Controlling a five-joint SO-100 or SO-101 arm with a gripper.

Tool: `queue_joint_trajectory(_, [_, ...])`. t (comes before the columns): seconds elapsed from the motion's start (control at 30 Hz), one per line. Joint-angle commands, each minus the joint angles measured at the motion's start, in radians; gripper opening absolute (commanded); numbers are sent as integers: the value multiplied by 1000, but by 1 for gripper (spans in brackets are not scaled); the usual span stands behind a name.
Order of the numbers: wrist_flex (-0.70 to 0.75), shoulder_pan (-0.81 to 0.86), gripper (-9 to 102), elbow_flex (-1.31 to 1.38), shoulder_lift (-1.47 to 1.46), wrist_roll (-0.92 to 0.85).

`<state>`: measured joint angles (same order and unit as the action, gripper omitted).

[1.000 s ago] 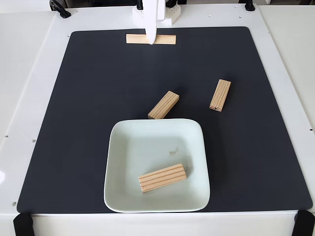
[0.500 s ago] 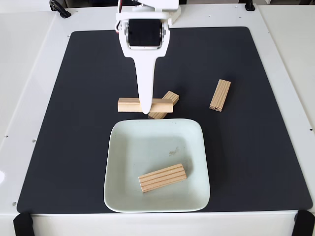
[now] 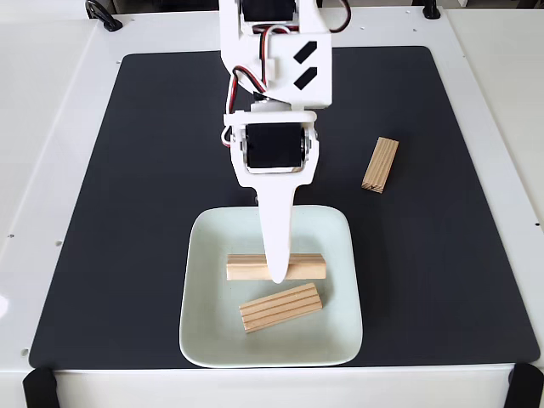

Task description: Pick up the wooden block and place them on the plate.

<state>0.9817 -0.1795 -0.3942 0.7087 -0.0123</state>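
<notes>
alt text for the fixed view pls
A white robot arm's gripper holds a wooden block over a pale square plate, where another block already lies. A third block sits on the black mat.

Your arm (image 3: 274,59) is white plastic w/ black servo blocks, red/black/white wires, tapering to a pointed white tool (image 3: 277,270).

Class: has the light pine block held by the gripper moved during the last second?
Yes. The held pine block travelled from the mat's far edge to above the mint-white square plate.
</notes>
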Motion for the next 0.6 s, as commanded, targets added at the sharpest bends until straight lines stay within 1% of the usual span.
queue_joint_trajectory(0.0, [-17, 5, 0, 58, -8, 6])
queue_joint_trajectory(0.13, [-18, 3, 0, 63, -48, -28])
queue_joint_trajectory(0.33, [-114, 9, 0, 63, -72, -28])
queue_joint_trajectory(0.57, [-115, -2, 0, 63, -72, -26])
